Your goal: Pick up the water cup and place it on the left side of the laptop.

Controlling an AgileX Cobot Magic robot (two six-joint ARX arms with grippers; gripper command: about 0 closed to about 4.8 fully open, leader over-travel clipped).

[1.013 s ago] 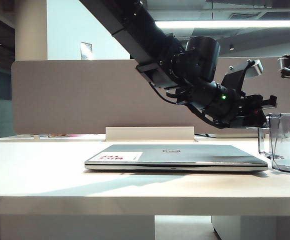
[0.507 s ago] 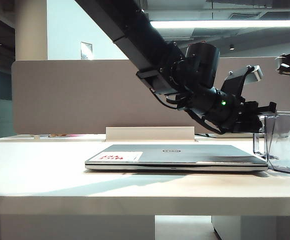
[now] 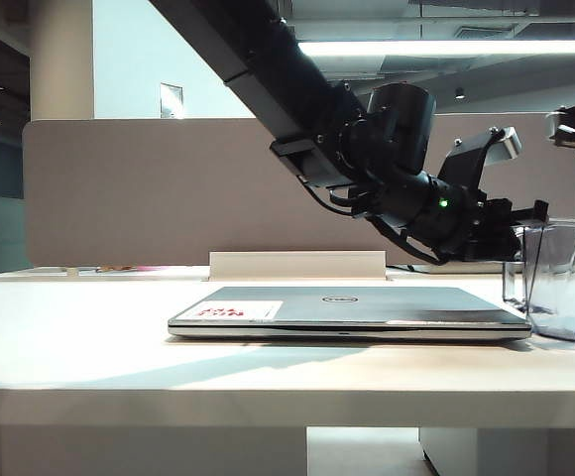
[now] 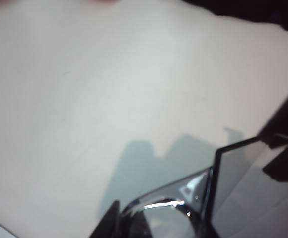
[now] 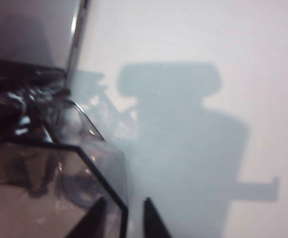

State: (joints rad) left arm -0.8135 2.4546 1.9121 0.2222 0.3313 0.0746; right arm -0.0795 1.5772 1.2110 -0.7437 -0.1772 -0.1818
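1. Over at the laptop's right end, the left gripper point(image 3: 518, 226) has its jaws drawn together on the water cup point(image 3: 563, 283), biting at the upper edge on the side that faces the laptop point(image 3: 367, 302). The left wrist view backs this up: the cup's dark rim runs right between the fingers.
2. That arm is stretched out low across the closed laptop lid to get there, and it isn't touching the lid at all.
3. Now the right gripper point(image 5: 124, 218). It sits above the cup, on the side away from the laptop, and only a bit of it peeks in at the edge of the exterior view. Its own wrist view shows the fingertips point(image 5: 97, 220) standing apart, astride the cup's wall with a sliver of room on each side. So no squeeze from that one.
4. The cup itself is upright, just right of the laptop, and its base looks level with the laptop's bottom edge. I read it as resting on the table point(image 3: 89, 337), not lifted.
5. Progress check: the left gripper's grip looks made, and that's about it. The lift, the carry over the laptop and the set-down are all to come.
6. Target spot: the bare tabletop to the left of the laptop. The cup is at the wrong end, so I'd call this early days.
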